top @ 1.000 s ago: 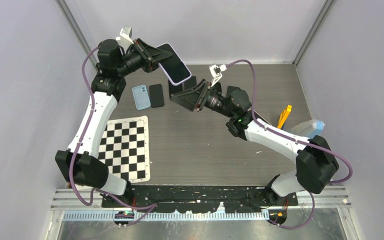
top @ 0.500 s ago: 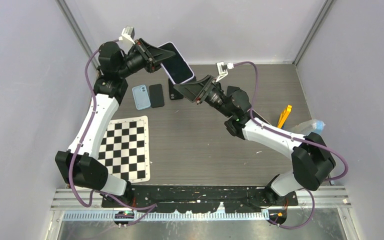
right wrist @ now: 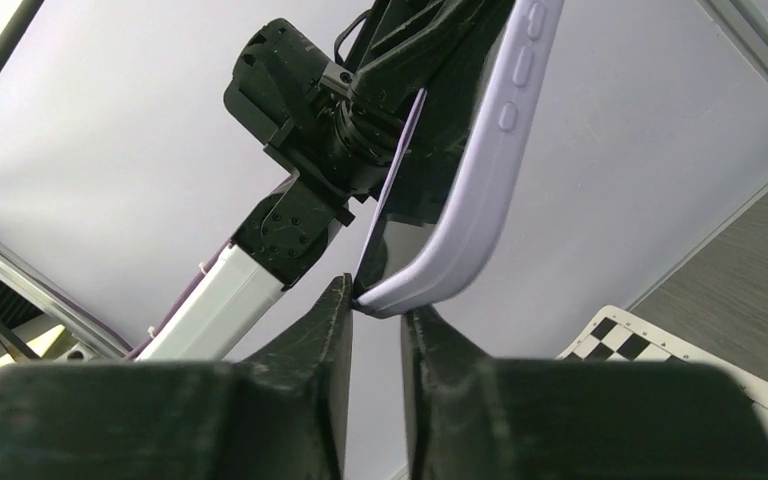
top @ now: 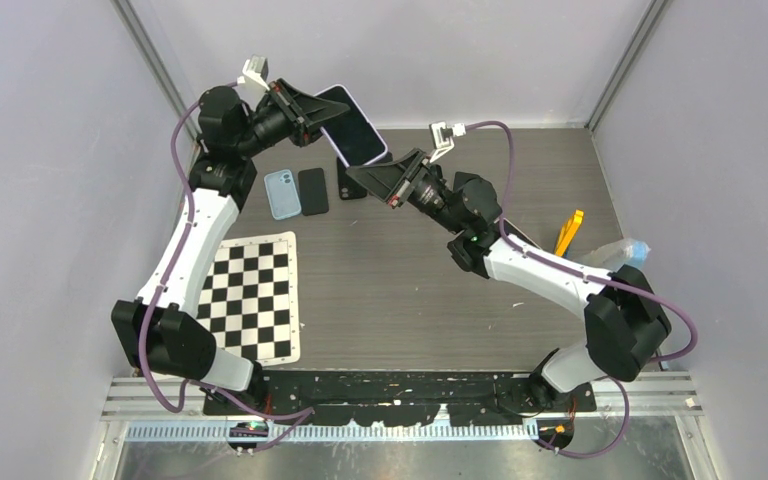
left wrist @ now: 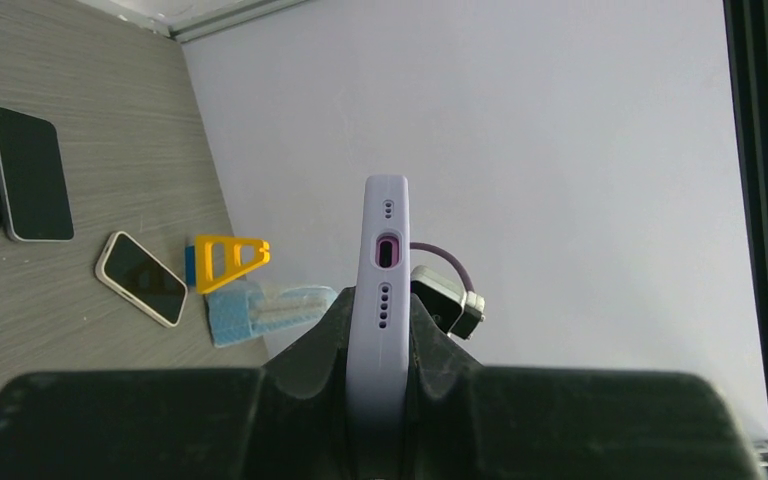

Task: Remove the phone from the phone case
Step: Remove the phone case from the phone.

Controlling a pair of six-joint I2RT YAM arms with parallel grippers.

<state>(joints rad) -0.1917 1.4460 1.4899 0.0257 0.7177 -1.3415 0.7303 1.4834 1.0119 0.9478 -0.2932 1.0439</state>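
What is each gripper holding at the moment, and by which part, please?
Left gripper clamps the lilac-cased phone across its faces at the port end. Right gripper flanks a far-end corner; grip cannot be told.

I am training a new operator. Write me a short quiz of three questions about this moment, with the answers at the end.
1. True or false: the left gripper holds the lilac-cased phone in the air, off the table.
2. Choose one: which part of that phone sits between the fingers of the right gripper? A) a corner of the case. B) the side buttons. C) the charging port.
3. Short answer: what colour is the tool lying on the table beside the right arm?

Key: 1 true. 2 A. 3 yellow.
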